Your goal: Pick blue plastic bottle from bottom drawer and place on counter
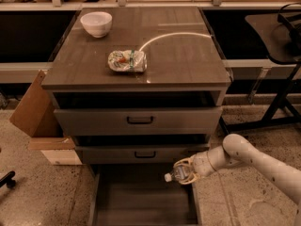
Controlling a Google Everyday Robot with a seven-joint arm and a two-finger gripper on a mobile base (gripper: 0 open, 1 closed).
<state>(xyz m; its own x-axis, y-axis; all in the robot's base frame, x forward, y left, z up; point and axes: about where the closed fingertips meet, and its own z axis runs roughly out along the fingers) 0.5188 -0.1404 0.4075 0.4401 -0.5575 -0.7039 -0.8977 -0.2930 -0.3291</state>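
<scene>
My gripper (184,172) is shut on the blue plastic bottle (176,174), a small clear bottle with a white cap pointing left. It holds the bottle lying sideways above the right side of the open bottom drawer (141,201), just below the front of the middle drawer. The drawer's dark floor below it looks bare. The counter (178,55) is the dark wood-grain top of the cabinet, with a pale curved streak, well above the gripper.
On the counter stand a white bowl (96,23) at the back left and a shiny snack packet (127,60) in the middle. Two upper drawers with black bar handles (139,120) are slightly open. A cardboard box (35,112) stands left; a black stand (282,79) right.
</scene>
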